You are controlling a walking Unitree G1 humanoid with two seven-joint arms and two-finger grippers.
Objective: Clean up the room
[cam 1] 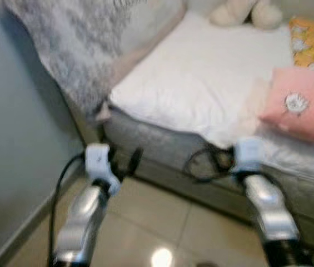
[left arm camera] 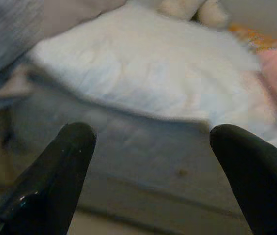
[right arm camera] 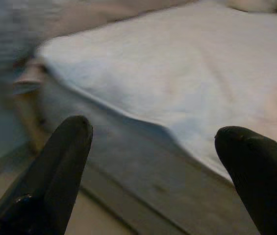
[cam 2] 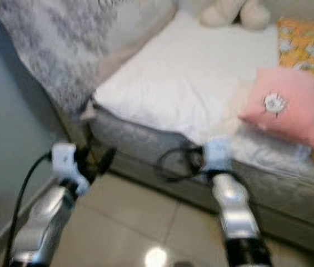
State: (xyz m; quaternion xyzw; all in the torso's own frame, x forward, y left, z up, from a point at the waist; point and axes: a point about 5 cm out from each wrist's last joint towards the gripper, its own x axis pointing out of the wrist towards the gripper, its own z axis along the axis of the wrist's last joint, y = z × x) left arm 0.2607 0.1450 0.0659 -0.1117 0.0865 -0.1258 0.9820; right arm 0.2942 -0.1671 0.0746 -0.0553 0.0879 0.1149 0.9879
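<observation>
A bed stands before me, its white blanket (cam 1: 201, 78) spread flat across the mattress (cam 1: 162, 146). On the bed's right side lies a pink pillow (cam 1: 301, 103) with a small white flower. Both arms are held out low in front of the mattress edge. My left gripper (left arm camera: 148, 142) is open, its black fingers (left arm camera: 55, 181) wide apart with nothing between them; it sits by the bed's left corner (cam 1: 128, 162). My right gripper (right arm camera: 153, 139) is open too and empty, close to the mattress side below the blanket's edge (cam 1: 213, 161).
A cream plush toy (cam 1: 245, 12) sits at the head of the bed, a yellow patterned blanket (cam 1: 312, 44) beside it. A grey patterned throw (cam 1: 73, 39) hangs at the left. A pale wall (cam 1: 12, 139) closes the left side; beige floor tiles (cam 1: 157, 222) lie below.
</observation>
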